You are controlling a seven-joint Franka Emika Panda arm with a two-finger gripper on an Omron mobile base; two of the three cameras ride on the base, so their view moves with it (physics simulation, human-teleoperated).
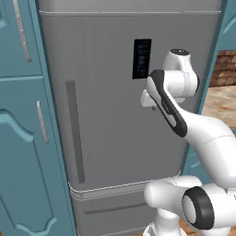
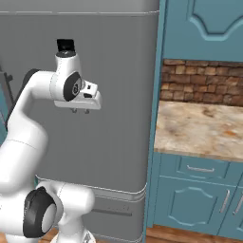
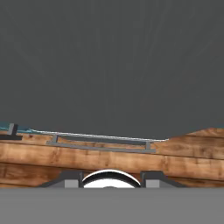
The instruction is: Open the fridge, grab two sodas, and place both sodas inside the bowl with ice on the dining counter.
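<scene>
The tall grey fridge (image 1: 115, 129) (image 2: 118, 71) stands shut, with its black display panel (image 1: 142, 58), long vertical handle (image 1: 76, 131) and bottom drawer (image 1: 110, 205). My gripper (image 2: 79, 112) hangs in front of the door's upper right part, pointing down and apart from the door. Its two fingertips stand apart with nothing between them, so it is open. The hand view looks down the fridge door (image 3: 112, 65) to the drawer's handle (image 3: 100, 143), with the gripper (image 3: 111, 179) at the bottom. The sodas are hidden behind the door. The bowl with ice and the dining counter are out of view.
Teal cabinets (image 1: 23, 138) flank the fridge on the left. To its right are a beige countertop (image 2: 194, 123) over teal drawers (image 2: 199, 190) and a brick wall (image 2: 204, 80). The floor (image 3: 109, 159) is brown wood.
</scene>
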